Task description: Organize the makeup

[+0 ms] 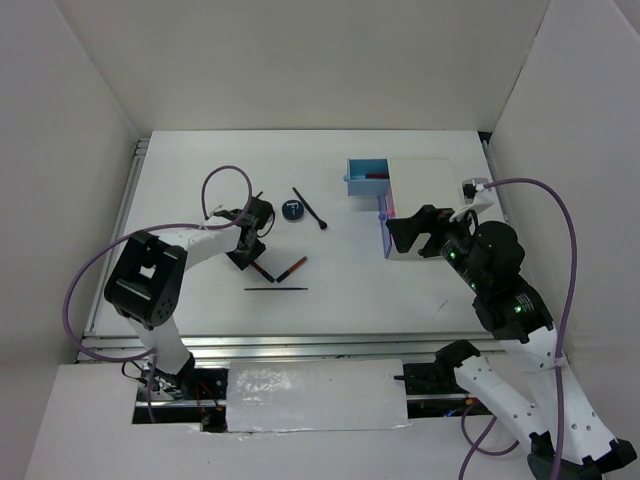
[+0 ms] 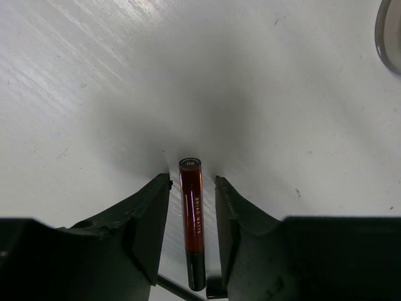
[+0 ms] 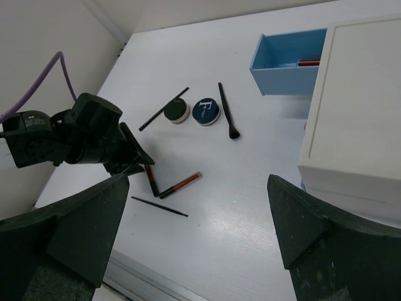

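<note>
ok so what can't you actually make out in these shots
blue drawer: right wrist view, its near wall hides most of the inside; only one red stick shows
round compact: left wrist view, cut off by the frame edge, which one unclear
thin black item: left wrist view, mostly behind the left pincer
print on the blue-topped compact: top view, too small

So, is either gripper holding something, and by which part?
Nothing is held. The left gripper straddles the red stick near its red end, gaps showing both sides; the right gripper is open, empty.
</note>
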You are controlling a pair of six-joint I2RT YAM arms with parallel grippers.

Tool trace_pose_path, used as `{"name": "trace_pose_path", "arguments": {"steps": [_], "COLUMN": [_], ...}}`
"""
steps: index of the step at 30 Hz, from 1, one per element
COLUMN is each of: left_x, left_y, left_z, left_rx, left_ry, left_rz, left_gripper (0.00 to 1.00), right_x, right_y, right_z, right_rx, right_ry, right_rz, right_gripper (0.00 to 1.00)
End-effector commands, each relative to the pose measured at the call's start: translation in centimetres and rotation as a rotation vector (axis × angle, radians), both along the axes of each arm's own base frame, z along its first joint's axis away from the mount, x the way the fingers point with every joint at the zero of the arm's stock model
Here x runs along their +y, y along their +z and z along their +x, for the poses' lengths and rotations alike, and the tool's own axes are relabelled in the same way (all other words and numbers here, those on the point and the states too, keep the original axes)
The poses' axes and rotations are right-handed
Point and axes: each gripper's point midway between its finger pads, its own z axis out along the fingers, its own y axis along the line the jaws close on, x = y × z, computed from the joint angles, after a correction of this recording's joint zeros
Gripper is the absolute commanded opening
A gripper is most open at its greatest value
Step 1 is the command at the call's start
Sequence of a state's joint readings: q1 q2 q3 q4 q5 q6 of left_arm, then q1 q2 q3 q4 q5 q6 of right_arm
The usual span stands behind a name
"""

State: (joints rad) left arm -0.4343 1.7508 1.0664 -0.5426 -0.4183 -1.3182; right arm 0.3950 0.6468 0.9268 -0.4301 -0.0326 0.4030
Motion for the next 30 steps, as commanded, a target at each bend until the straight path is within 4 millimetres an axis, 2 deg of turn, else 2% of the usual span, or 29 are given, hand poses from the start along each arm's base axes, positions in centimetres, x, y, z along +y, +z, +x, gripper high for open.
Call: {"name": "trace_pose_path", "arguments": {"steps": [1, 6, 14, 17, 18, 20, 24, 27, 30], "left_x": [0.7, 1.0, 1.8, 2.1, 2.2, 2.4, 2.8, 3.0, 3.3], "left_y": [-1.2, -1.4, -0.8, -0.3, -0.1, 0.6, 3.0, 5.7, 10.4], "left_z": [-1.5, -1.8, -1.7, -1.5, -1.3, -0.9, 0.7, 1.7, 3.0], "left_rx": [0.052, 0.077, 0.065, 0.045, 0.034, 0.007, -0.075, -0.169, -0.315], "left_ry": [0.026, 0.033, 0.057, 0.061, 0.065, 0.066, 0.05, 0.041, 0.0], "left_rz": [0.019, 0.04, 0.069, 0.08, 0.081, 0.083, 0.106, 0.11, 0.113], "left_gripper": [0.46, 0.33, 0.25, 0.16, 0.08, 0.0, 0.0, 0.0, 0.0], "right_x": [-0.2, -0.3, -0.4, -0.4, -0.4, -0.4, -0.4, -0.3, -0.3], "right_y": [1.1, 1.4, 1.4, 1.3, 1.3, 1.3, 1.3, 1.2, 1.1], "right_z": [0.0, -0.2, -0.3, -0.3, -0.3, -0.3, -0.2, -0.1, 0.1], "right_rx": [-0.048, -0.059, -0.061, -0.06, -0.06, -0.058, -0.056, -0.051, -0.045], "right_ry": [-0.008, -0.011, -0.016, -0.014, -0.016, -0.014, -0.017, -0.017, -0.018], "right_rz": [0.012, 0.017, 0.017, 0.016, 0.016, 0.016, 0.014, 0.012, 0.008], "right_gripper": [1.0, 1.0, 1.0, 1.0, 1.0, 1.0, 1.0, 1.0, 1.0]}}
